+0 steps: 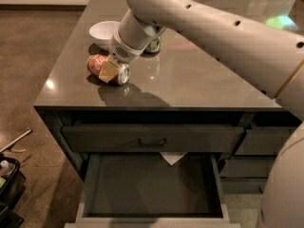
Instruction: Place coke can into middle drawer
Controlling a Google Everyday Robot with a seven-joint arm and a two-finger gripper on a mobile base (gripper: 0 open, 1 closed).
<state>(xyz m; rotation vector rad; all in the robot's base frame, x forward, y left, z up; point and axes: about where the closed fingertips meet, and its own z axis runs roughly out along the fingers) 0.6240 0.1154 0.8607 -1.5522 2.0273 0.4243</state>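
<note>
The coke can (97, 63) lies on its side near the front left of the dark countertop (190, 84), its silver end facing right. My gripper (109, 71) is down on the can, with a beige part across its middle. The arm reaches in from the upper right. The middle drawer (147, 219) is pulled open below the counter, and its dark flat interior holds nothing.
A white bowl (103, 32) stands behind the can. A green-and-silver can (153, 45) is partly hidden behind my wrist. The top drawer front with a bar handle (153, 141) is shut. A white paper corner (171, 158) hangs at the open drawer's back. Clutter (7, 175) lies on the floor at left.
</note>
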